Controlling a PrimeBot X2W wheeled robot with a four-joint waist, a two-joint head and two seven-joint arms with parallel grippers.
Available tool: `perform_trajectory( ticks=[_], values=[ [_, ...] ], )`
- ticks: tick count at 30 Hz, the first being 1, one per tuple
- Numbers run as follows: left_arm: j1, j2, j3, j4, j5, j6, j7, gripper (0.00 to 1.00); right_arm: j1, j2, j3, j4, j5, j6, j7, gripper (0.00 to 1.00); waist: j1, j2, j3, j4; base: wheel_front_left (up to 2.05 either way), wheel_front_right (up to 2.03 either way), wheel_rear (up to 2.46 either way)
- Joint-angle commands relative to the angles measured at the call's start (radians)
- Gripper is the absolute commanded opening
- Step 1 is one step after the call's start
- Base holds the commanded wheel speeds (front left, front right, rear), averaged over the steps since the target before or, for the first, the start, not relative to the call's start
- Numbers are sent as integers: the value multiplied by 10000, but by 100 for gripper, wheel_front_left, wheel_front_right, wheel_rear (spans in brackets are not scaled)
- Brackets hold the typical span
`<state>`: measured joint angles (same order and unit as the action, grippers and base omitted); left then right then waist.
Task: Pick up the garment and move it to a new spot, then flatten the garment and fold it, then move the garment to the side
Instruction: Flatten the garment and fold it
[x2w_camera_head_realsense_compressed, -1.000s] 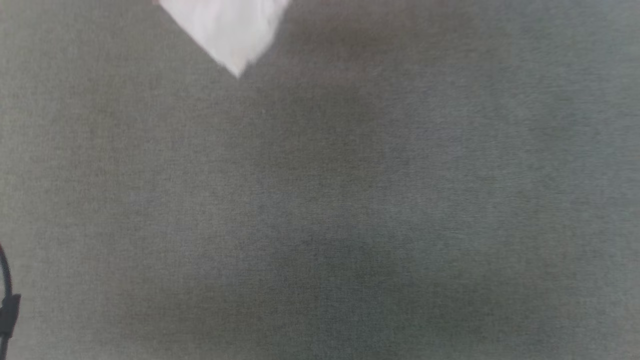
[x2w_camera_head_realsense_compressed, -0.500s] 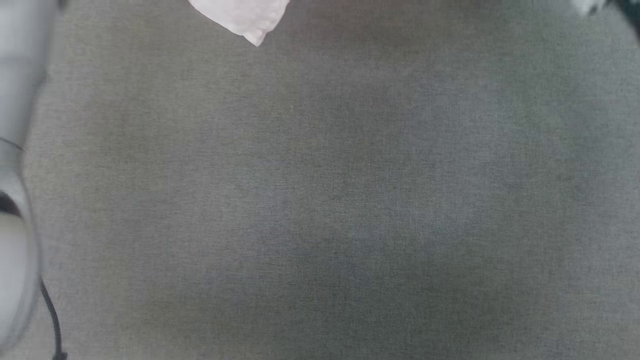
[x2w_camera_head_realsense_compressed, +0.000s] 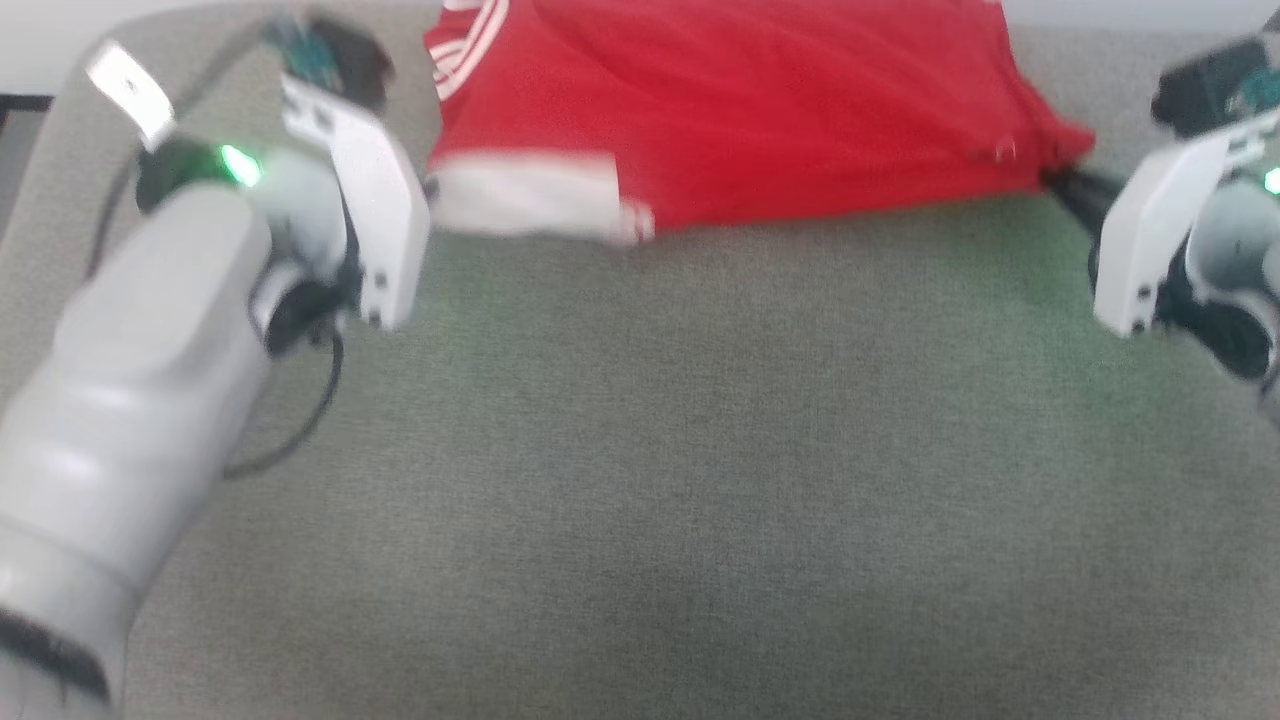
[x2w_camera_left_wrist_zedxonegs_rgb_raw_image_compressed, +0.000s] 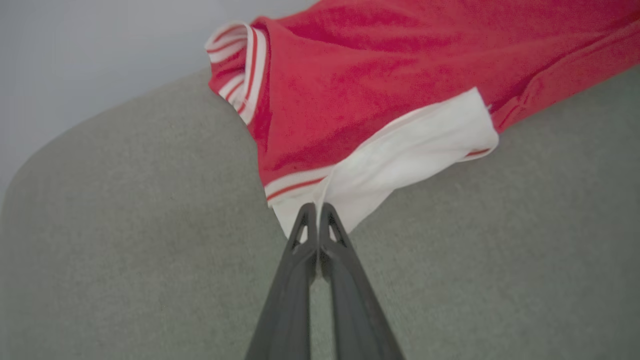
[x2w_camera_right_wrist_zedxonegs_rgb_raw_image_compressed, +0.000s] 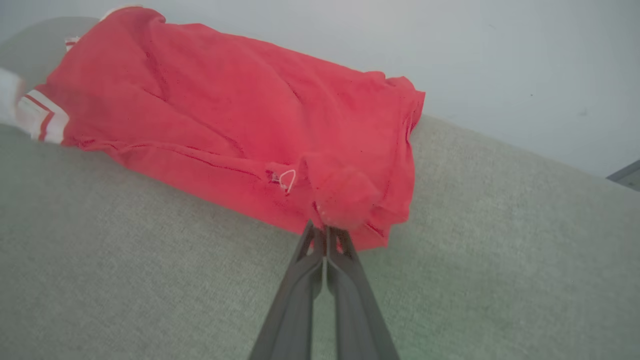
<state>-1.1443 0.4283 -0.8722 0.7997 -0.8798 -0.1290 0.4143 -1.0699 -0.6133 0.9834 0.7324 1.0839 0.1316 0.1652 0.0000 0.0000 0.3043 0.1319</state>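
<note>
The garment is held up by both grippers over the far side of the grey-green cloth-covered surface, spread sideways between the two arms. It is mostly red, and its red back faces up with soft creases running across it.

At its left end a white sleeve folds out toward the near side, with red-and-white striped trim at the far left edge. The left gripper has its two dark fingers pressed together on the near corner of that white sleeve, pinching the cloth at the very tips.

At the right end the right gripper is likewise closed, its fingers nipping a bunched red corner of the garment, just beside a small white loop of thread.

A green light glows on the left wrist, and a thin black cable loops under that arm. Behind the surface stands a pale wall. The near half of the surface lies open in front of the robot.
</note>
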Motion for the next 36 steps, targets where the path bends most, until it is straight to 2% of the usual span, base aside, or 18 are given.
perform_trajectory(
  ticks=[1,4,10,15,21,28,36],
  values=[
    [314,167,22,-320,-212,93,207,0,316,-91,38,-165,181,-19,120,0,0,0,-191,57,0,0,0],
    [1484,682,-96,-1617,-533,535,1008,0,1002,-429,34,-667,499,-19,291,0,0,0,-400,96,0,0,0],
    [3738,2078,-271,-4949,-1059,1982,2166,0,2443,-1077,-59,-1627,1064,-19,466,0,0,0,-762,144,0,0,0],
    [5335,3194,-280,-7322,-1587,3286,2754,0,3540,-1593,-117,-2326,1293,-19,708,0,0,0,-1034,118,0,0,0],
    [6846,4072,-286,-9358,-2084,4530,3027,0,4772,-2385,-111,-3585,1523,-19,1265,0,0,0,-1294,99,0,0,0],
    [8100,4771,-325,-10564,-2469,5336,2972,0,6272,-3228,-389,-4919,2041,-19,1876,0,0,0,-1466,39,0,0,0],
    [8517,5135,-171,-11136,-2658,5734,2874,0,7556,-3750,-1003,-5910,2234,-19,2256,0,0,0,-1452,-91,0,0,0]
  ],
)
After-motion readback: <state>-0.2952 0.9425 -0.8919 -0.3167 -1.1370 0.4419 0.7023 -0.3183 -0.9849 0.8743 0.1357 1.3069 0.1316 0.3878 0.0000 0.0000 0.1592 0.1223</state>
